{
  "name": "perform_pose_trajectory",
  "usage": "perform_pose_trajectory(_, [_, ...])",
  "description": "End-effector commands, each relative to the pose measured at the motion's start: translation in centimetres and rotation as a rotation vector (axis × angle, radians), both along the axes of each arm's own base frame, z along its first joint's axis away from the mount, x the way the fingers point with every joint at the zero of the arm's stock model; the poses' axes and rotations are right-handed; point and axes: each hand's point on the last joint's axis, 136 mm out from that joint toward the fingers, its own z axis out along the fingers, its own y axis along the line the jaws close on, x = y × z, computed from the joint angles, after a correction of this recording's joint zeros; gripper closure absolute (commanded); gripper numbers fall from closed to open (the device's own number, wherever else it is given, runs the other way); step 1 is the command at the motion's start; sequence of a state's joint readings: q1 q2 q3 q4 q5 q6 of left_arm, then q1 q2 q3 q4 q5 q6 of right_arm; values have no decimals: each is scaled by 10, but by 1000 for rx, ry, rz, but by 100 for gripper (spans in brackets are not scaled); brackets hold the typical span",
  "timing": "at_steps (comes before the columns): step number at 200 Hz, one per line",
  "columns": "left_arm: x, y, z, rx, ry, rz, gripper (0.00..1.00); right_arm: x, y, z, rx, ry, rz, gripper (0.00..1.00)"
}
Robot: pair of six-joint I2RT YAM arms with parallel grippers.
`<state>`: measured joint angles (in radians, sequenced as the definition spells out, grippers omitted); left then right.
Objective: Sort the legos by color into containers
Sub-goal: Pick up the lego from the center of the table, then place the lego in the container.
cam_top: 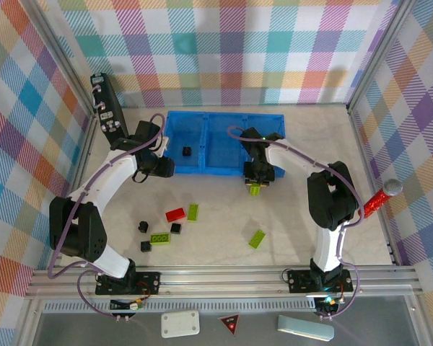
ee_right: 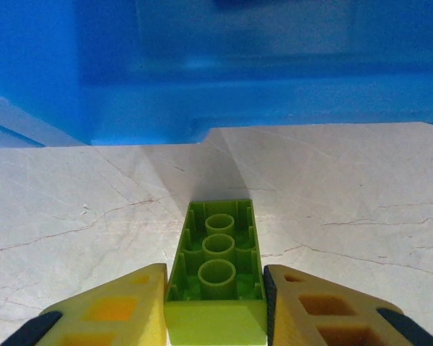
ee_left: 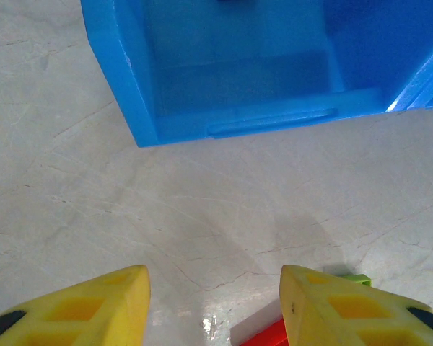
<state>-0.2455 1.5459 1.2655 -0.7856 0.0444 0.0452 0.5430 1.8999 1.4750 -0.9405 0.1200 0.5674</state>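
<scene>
Blue tray point(cam_top: 224, 119) holds one black cube point(cam_top: 187, 151). A held green brick point(ee_right: 218, 277) shows its underside just outside it. Loose bricks point(cam_top: 257, 238), red, green and black, lie scattered nearer.

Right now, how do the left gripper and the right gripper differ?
The left gripper stands open with nothing in it; the right gripper is closed on a lime-green brick. The left gripper is near the blue tray's left front corner; the right gripper is further right along its front wall. Both are yellow-tipped and point mostly down at the table.
</scene>
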Motion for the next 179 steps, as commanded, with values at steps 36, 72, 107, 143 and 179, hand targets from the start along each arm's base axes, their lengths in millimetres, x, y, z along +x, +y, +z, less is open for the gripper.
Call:
perform_pose_trajectory(36, [-1, 1, 3, -15, 10, 7, 50, 5, 15, 38, 49, -51, 34, 66])
perform_pose_trajectory(72, [0, 1, 3, -18, 9, 5, 49, 14, 32, 63, 89, -100, 66, 66])
perform_pose_trajectory(107, [-1, 1, 4, -18, 8, 6, 50, 31, 55, 87, 158, -159, 101, 66])
perform_pose_trajectory(143, [-1, 0, 3, -24, 11, 5, 50, 62, 74, 96, 189, -239, 122, 69])
perform_pose_trajectory(179, [-1, -2, 3, -29, 12, 1, 50, 98, 92, 94, 208, -331, 102, 71])
